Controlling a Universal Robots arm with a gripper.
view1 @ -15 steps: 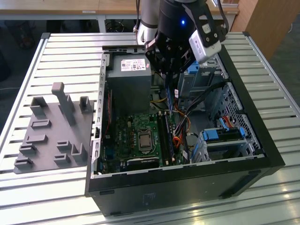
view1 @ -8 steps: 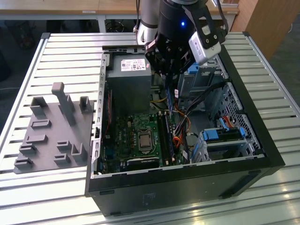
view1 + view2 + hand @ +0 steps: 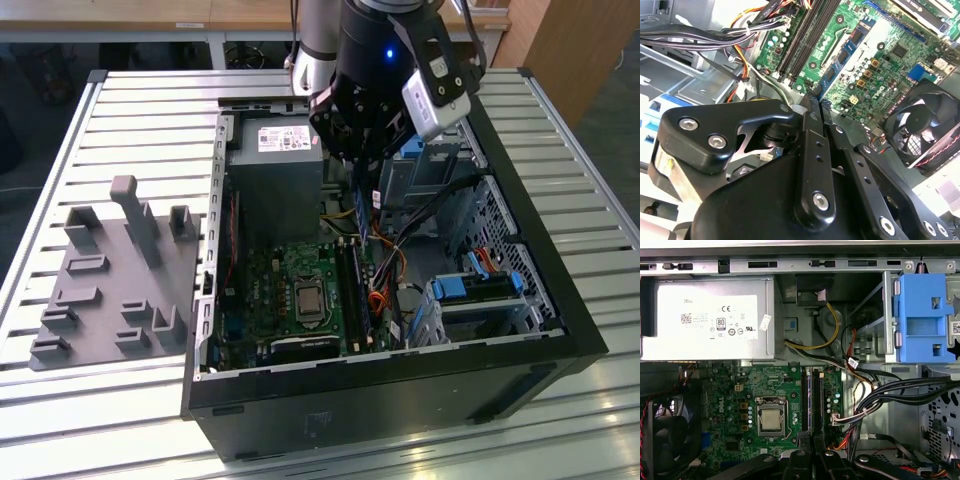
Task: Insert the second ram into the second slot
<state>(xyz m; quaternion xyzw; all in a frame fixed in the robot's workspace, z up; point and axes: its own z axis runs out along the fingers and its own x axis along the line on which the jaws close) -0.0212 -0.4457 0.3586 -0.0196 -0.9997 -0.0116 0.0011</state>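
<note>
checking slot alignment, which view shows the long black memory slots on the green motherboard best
The first wrist view: the long black memory slots lie straight on, nearly full length. The second wrist view shows the slots slanted; the exterior view, obliquely.

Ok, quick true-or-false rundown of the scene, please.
1. The gripper holds the memory stick above the open case. True.
2. The grey holder lies on the exterior view's right of the case. False: it lies on the exterior view's left.
3. A cooler covers the processor. False: the processor is bare.
4. The power supply sits inside the case. True.
</note>
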